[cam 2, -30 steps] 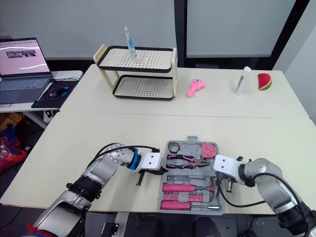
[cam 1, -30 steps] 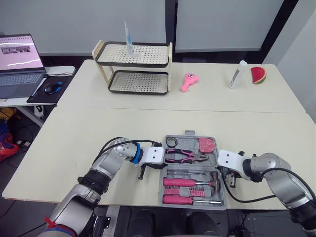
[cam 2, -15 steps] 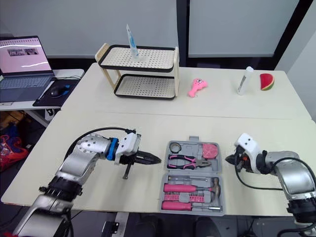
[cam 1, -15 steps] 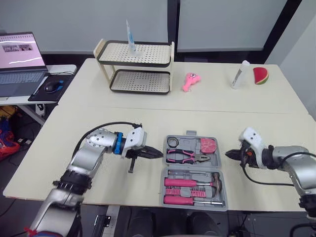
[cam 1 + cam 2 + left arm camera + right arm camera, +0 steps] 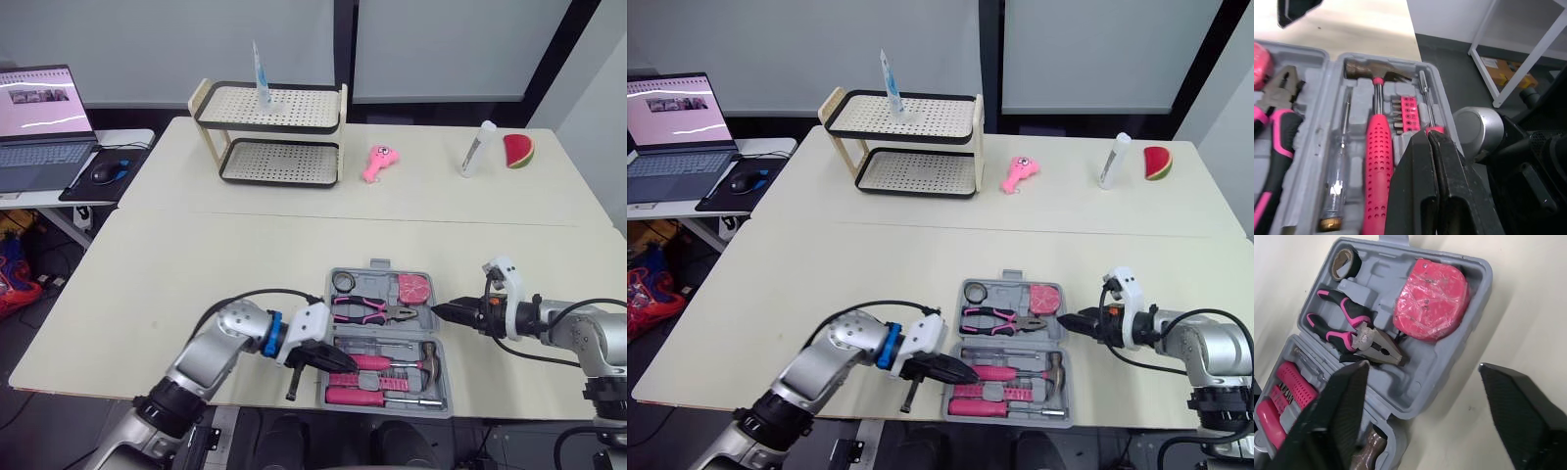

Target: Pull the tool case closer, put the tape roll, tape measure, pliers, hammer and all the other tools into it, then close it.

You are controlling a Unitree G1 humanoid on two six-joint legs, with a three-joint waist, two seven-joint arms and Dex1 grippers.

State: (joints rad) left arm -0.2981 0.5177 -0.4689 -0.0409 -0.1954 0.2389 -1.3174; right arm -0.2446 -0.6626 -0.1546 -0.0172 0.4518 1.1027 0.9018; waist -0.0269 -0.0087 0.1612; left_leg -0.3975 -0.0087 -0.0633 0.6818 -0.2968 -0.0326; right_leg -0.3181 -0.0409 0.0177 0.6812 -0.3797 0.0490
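Tool case (image 5: 1440, 364): lies open and flat on the tabletop (image 5: 196, 264), at the near edge between the two arms. Judged already pulled close.

Contents, far half:
- tape roll (image 5: 1344, 258) in the corner slot
- pliers (image 5: 1356, 330) below it, jaws pointing to the right arm's side
- tape measure (image 5: 1432, 298) in the other corner

Contents, near half:
- hammer (image 5: 1376, 147), pink handle, seated in its slot
- slim screwdriver (image 5: 1339, 171) beside it
- bit rack (image 5: 1408, 112) on the hammer's other side
- a second driver (image 5: 1425, 98) past the bits

Every tool I can make out sits in a moulded slot. What lies on the far side of the tabletop is not a tool. Loading judged complete.

Left claw (image 5: 1428, 139): fingers pressed together with nothing between them. It hovers low over the near half, close to the driver's pink handle. Contact with the case cannot be told.

Right claw (image 5: 439, 311): fingers spread wide and empty. It sits just beside the case's right wall, level with the pliers and pointing at it.

Remaining: closing only. One half has to be folded over the other and pressed down. The hinge line runs across the middle, so the far half looks like the one to swing over. The right claw seems best placed to catch that edge. Risk: a tool lifting out of its slot as the half tips.
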